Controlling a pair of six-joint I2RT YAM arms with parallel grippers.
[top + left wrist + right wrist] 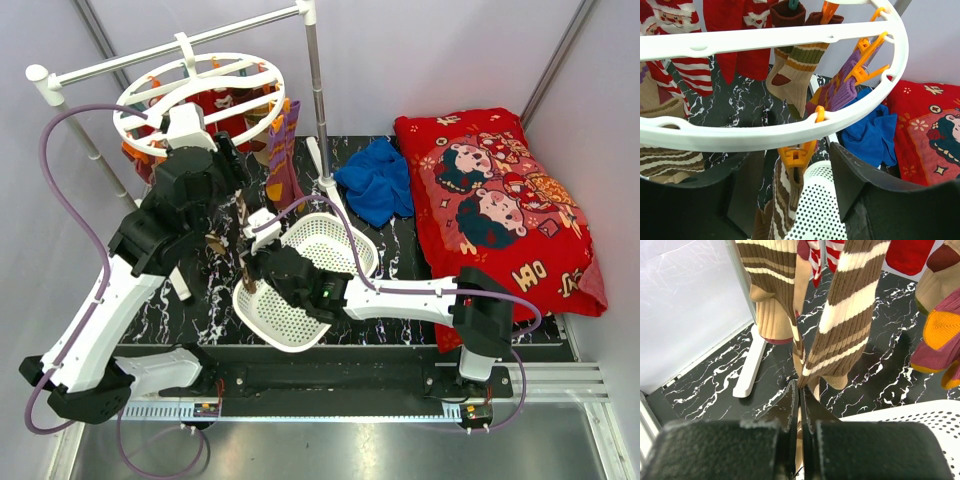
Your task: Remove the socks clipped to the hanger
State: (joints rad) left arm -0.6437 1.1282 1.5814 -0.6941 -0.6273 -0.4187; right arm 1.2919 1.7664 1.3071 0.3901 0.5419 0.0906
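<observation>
Cut off by the right wrist view's top edge: upper part of the brown striped sock [840, 325]. Lower tip hanging below the pressed-together right fingers [791, 405]. From above, left fingers [865, 175] lost among dark left arm [190, 185] and hanger [200, 100] rim.

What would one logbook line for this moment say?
left gripper: open, flanking orange clip | right gripper: shut on brown striped sock | sock: clipped to hanger

White characters on the red cartoon pillow [495, 205] — too small to read, no other lettering legible
</observation>
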